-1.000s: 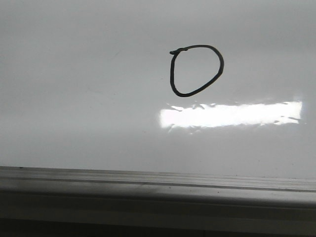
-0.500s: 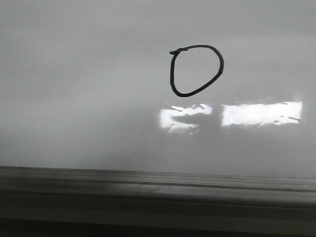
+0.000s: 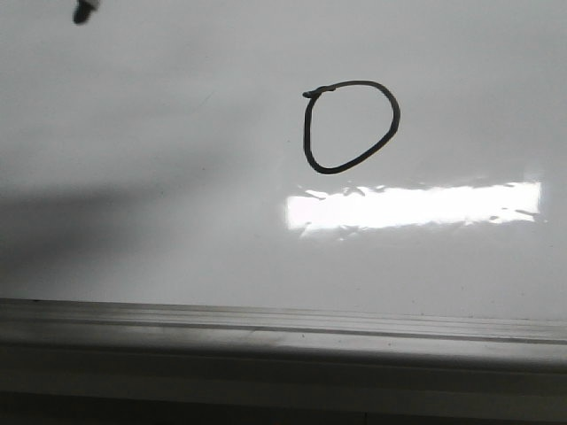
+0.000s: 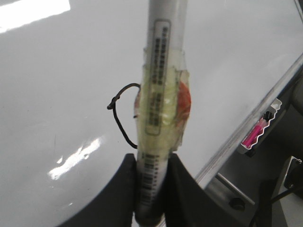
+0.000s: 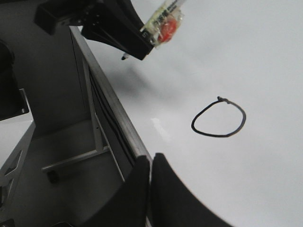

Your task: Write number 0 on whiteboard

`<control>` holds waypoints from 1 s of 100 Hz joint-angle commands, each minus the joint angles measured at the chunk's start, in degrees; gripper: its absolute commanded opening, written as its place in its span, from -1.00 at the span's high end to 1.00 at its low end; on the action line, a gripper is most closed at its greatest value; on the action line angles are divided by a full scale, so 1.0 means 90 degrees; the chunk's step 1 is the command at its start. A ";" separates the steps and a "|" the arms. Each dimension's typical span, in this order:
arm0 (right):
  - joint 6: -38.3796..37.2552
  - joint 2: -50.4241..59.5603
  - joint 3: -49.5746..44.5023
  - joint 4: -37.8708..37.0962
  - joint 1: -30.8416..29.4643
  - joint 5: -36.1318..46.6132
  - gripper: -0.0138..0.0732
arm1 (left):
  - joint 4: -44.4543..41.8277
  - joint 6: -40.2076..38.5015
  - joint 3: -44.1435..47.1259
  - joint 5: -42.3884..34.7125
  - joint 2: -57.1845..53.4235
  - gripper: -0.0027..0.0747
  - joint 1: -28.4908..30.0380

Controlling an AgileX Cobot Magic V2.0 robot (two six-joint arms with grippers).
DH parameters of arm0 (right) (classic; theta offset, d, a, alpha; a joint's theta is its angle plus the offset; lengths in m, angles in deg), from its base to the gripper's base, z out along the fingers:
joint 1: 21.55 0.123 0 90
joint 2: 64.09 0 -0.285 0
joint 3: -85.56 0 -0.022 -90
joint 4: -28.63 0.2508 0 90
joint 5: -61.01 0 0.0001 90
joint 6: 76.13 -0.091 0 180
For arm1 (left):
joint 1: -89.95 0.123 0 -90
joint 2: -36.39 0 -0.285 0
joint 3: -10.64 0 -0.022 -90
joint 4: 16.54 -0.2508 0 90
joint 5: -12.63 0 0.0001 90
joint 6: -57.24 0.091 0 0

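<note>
The number 0 [image 3: 307, 133], a lopsided black loop with a small tail at its top left, is on the whiteboard [image 3: 177, 106] right of centre, just above a bright light reflection [image 3: 416, 205]. My left gripper [image 4: 151, 163] is shut on a white marker [image 4: 163, 56] wrapped in yellowish tape. Behind the marker part of the 0 [image 4: 118, 120] shows. The marker's dark tip [image 3: 84, 11] is at the front view's top left, far left of the 0. My right gripper [image 5: 150, 161] is shut and empty over the board's edge, with the 0 [image 5: 219, 119] beyond it.
The board's grey metal frame [image 3: 283, 323] runs along its near edge. A pink object [image 4: 258, 135] sits in a holder beside the frame. The left arm's shadow [image 3: 80, 221] lies on the board's left part. The left gripper [image 5: 109, 28] shows in the right wrist view.
The marker tip has come into the front view at top left. The shadow that crossed the light reflection half a second ago now lies on the board's left side.
</note>
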 commanded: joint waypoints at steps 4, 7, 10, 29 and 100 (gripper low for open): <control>-0.0242 0.0358 -0.0132 0.0116 -0.0050 0.0382 0.81 | 0.0127 -0.0446 -0.0151 -0.0778 0.0366 0.98 0.0029; -0.0272 0.0423 -0.0161 0.0116 -0.0050 0.0368 0.81 | 0.0127 -0.0482 -0.0151 -0.0871 0.0439 0.98 0.0065; -0.0300 0.0492 -0.0178 0.0116 -0.0050 0.0353 0.81 | 0.0127 -0.0570 -0.0151 -0.0943 0.0555 0.98 0.0115; -0.0315 0.0607 -0.0202 0.0116 -0.0057 0.0285 0.81 | 0.0127 -0.0746 -0.0151 -0.1034 0.0996 0.98 0.0616; -0.0315 0.0607 -0.0392 0.0118 -0.0057 0.0392 0.81 | 0.0127 -0.0746 -0.0151 -0.1047 0.1408 0.98 0.0763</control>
